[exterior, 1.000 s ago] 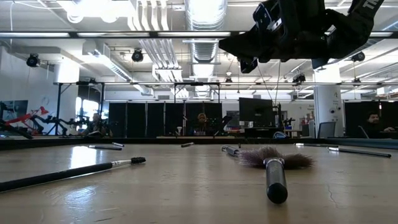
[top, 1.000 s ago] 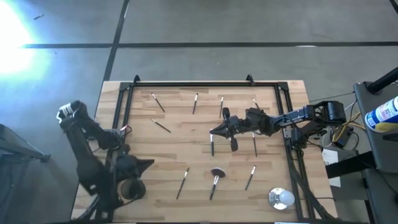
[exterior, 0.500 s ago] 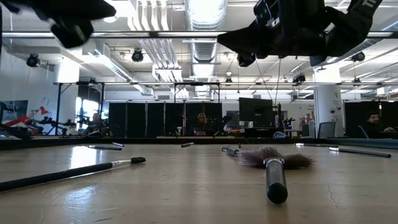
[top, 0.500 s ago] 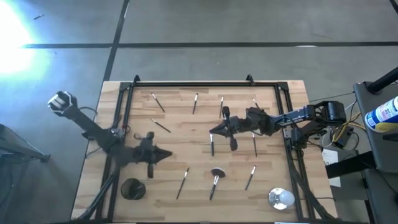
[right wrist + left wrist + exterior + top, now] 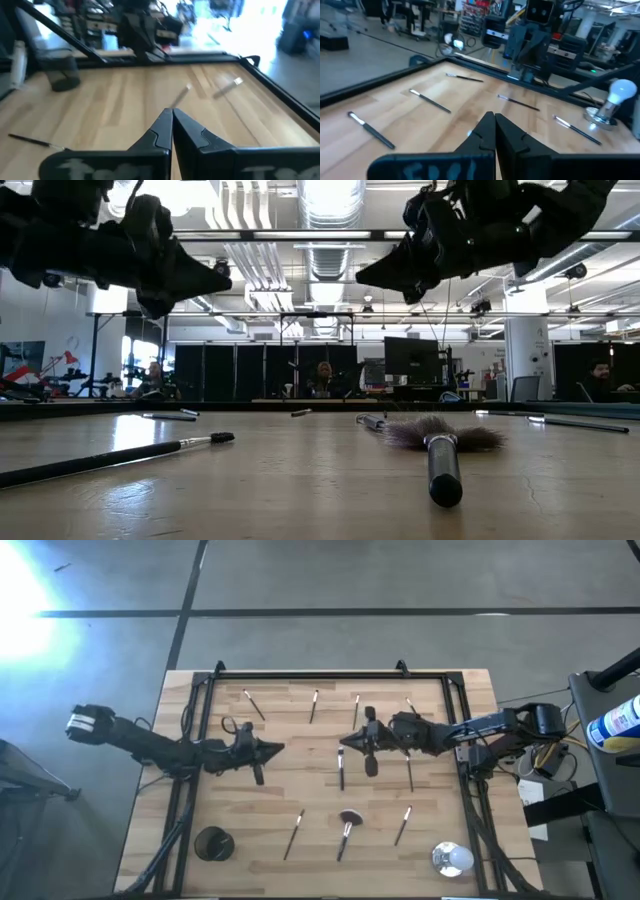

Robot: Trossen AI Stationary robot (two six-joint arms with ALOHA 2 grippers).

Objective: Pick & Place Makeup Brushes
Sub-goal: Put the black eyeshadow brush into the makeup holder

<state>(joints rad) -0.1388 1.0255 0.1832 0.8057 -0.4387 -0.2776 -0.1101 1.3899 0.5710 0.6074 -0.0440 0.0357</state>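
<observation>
Both the left gripper (image 5: pixel 278 748) and right gripper (image 5: pixel 343 744) hung pinched together, empty. Only the low view showed them clear above the makeup brushes (image 5: pixel 440 448).

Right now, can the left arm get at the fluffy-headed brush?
Probably yes. The left hand hovers shut above bare wood, and nothing stands between it and the fluffy brush; the right hand is off that path.
</observation>
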